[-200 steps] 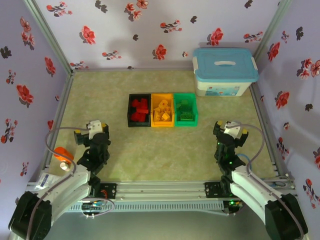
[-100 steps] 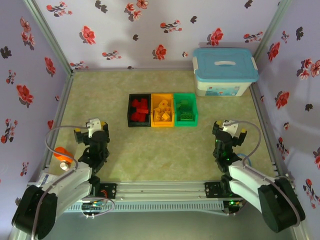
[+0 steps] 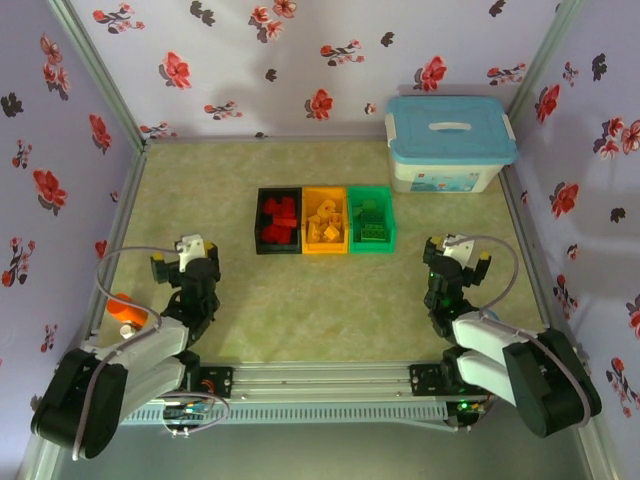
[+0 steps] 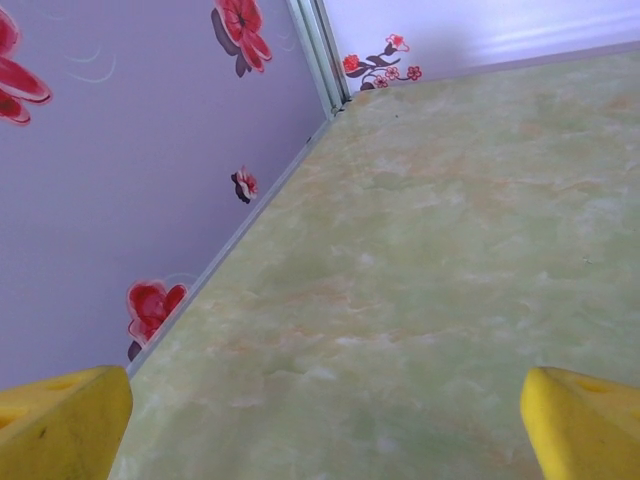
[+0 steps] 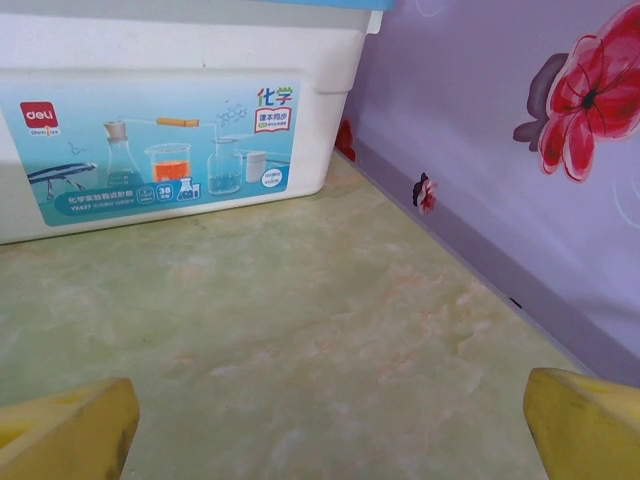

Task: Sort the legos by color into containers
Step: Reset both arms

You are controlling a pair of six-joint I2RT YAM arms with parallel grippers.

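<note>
Both of your grippers have moved only a little over the last second. You've got the left gripper (image 3: 182,257) sitting at the near left and the right one at the near right, each above bare table (image 3: 310,300). On the left wrist camera the yellow fingers (image 4: 62,422) are spread wide with nothing between them; same story for the right fingers (image 5: 585,425), released and empty. The legos (image 3: 325,222) lie sorted at mid-table: red ones in the black bin (image 3: 258,222), yellow-orange ones in the yellow-orange bin (image 3: 325,191), green ones in the green bin (image 3: 389,222). The three bins touch in a row. The white box (image 3: 445,175) stands at the far right, and an orange cylinder (image 3: 124,307) lies at the near left edge.
</note>
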